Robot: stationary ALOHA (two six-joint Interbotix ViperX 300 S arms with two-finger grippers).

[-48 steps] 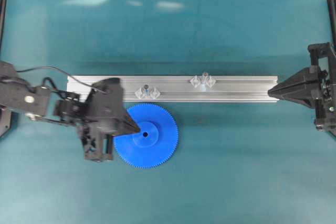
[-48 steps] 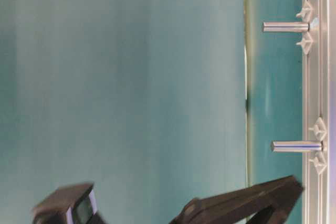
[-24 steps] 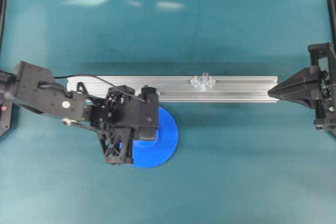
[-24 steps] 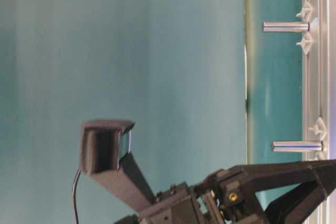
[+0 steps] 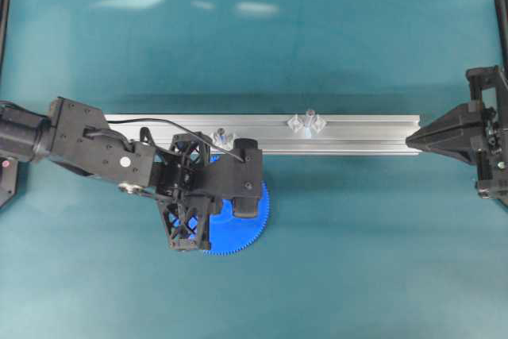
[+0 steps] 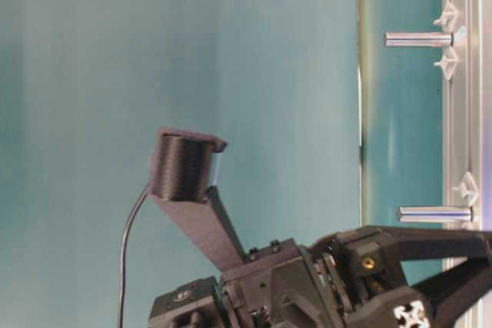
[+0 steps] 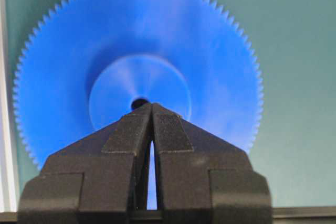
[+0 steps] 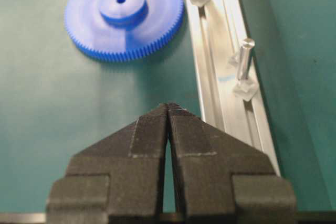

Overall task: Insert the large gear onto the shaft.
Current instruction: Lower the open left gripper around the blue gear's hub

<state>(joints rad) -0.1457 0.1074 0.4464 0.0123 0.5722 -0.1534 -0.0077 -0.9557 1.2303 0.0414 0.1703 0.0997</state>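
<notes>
The large gear (image 7: 68,77) is a bright-blue toothed disc lying flat on the teal table; its raised hub and centre hole (image 7: 139,102) face up. My left gripper (image 7: 151,106) is shut and empty, its tip just above the hub beside the hole. In the overhead view my left arm (image 5: 206,188) covers most of the gear (image 5: 255,213). Two grey shafts on clear winged bases stand on the rail, one by the gear (image 5: 223,136) and one further right (image 5: 308,120). My right gripper (image 8: 168,106) is shut and empty at the rail's right end (image 5: 413,140).
The long ribbed aluminium rail (image 5: 365,134) runs across the table just behind the gear. In the right wrist view the gear (image 8: 126,24) lies left of the rail (image 8: 210,51), with one shaft (image 8: 244,59) close by. Both pegs (image 6: 419,39) (image 6: 434,213) show in the table-level view.
My left arm has swung right from beside the gear's left edge to over it, with the wrist tipped down onto the hub. The gear and right arm have not moved.
</notes>
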